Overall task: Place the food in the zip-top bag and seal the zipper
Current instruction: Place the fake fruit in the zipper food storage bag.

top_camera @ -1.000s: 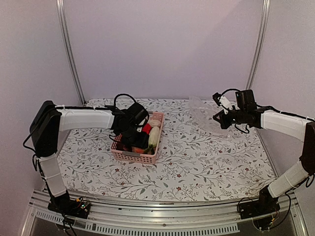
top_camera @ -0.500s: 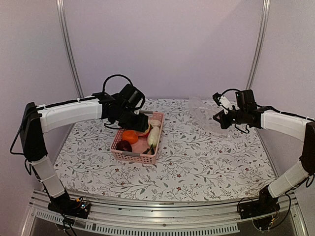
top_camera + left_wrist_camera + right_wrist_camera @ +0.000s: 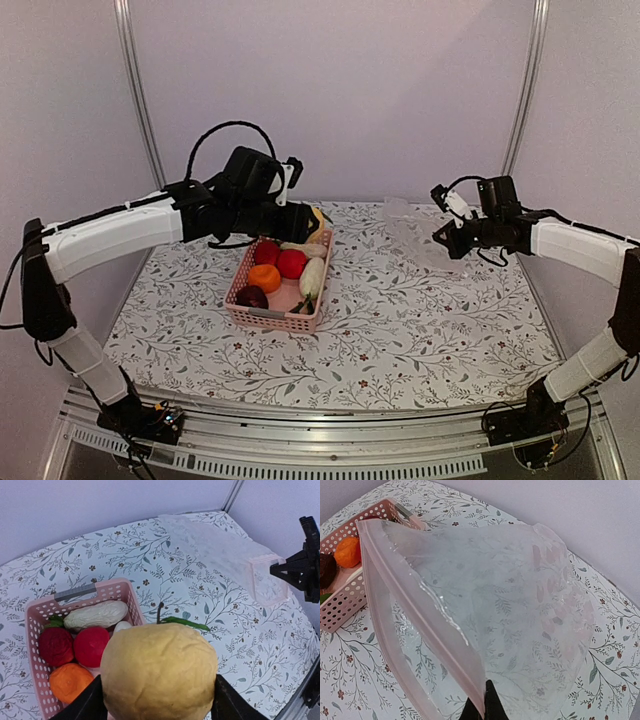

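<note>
My left gripper (image 3: 308,222) is shut on the yellow lemon (image 3: 159,672), held above the far end of the pink basket (image 3: 262,314). The lemon (image 3: 315,222) shows small in the top view. In the basket lie two red pieces (image 3: 75,645), an orange (image 3: 69,681), a dark maroon piece (image 3: 251,297) and a long white radish (image 3: 96,614). My right gripper (image 3: 482,714) is shut on the pale pink zipper (image 3: 422,625) of the clear zip-top bag (image 3: 510,605), holding its mouth lifted and open toward the basket. The bag (image 3: 412,232) sits at the back right.
The floral tablecloth (image 3: 400,330) covers the table. Pale lavender walls and two metal posts (image 3: 140,100) stand behind. The basket stands left of centre, the bag near the right rear corner.
My left gripper has risen out of the basket with the lemon and swung toward the back. The fruits left in the basket now show. The right arm has barely moved.
</note>
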Controlling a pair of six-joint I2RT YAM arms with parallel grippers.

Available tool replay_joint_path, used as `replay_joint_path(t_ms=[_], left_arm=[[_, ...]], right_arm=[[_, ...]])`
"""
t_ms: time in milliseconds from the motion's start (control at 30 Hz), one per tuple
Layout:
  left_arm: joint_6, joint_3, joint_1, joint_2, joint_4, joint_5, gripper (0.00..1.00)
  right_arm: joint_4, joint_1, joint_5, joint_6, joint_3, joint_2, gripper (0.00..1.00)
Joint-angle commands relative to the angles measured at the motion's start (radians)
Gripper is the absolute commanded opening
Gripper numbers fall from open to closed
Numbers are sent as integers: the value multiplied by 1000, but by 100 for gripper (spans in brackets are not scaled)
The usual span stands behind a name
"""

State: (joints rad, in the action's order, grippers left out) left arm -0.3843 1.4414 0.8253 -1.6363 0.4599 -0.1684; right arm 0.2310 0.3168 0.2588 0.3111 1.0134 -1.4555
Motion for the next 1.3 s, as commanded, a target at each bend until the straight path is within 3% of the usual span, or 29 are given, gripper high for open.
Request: replay_joint_path(t_ms=[0,200,367,733,1100,1167,1267], left_arm=[[73,-42,55,83,-175,9,48],[76,-183,116,123,-523,119,47],[10,-208,143,26,-743,201,46],[-171,16,197,-286,-826,244,45],[-270,203,191,-461,-649,-48,43],[-283,233,189,-477,-626,-71,51],[-261,289,189,-498,-587,-99,70]], right_arm=[[94,41,-39,20,70,-2,0],[144,69,-30,20,110,5,0],[167,71,4,-4,135,-9,0],[178,87,63,-91,154,-25,0],[295,87,139,-144,247,29,0],[298,87,144,-152,240,44,0],[289,87,143,-155,222,65,0]])
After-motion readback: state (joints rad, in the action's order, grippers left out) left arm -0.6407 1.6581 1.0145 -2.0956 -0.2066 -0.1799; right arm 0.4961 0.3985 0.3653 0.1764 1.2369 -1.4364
